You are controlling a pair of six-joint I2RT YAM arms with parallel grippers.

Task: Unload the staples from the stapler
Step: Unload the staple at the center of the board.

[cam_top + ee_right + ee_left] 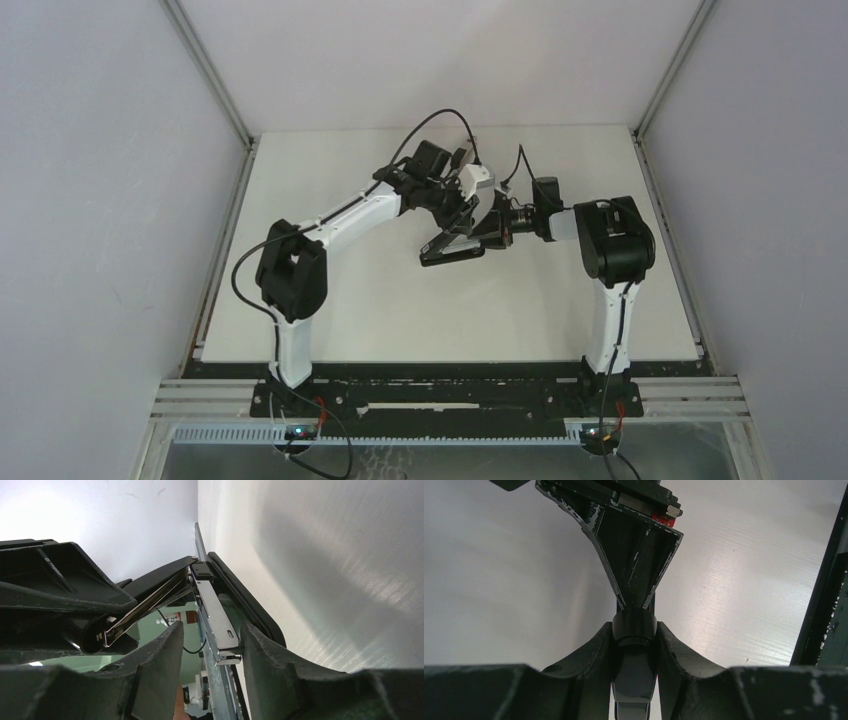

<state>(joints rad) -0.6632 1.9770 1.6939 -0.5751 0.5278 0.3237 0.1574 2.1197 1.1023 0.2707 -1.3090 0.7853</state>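
The left gripper [634, 628] is clenched on the black stapler [455, 250], which hangs above the table [330, 300] at the centre of the top view. The stapler is hinged open. Its metal magazine [216, 617] stands between the jaws of the right gripper [210, 632], which are apart and not pinching. I cannot make out the staples; probably they lie inside this magazine. The left grip should be firm while the right draws them straight along it.

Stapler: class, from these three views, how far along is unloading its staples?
Done: the stapler is held above the table and hinged open, baring its metal rail. In hand: left fingers clamp it; right fingers straddle the rail, not closed. Left: getting the staples out; none are visible outside it.
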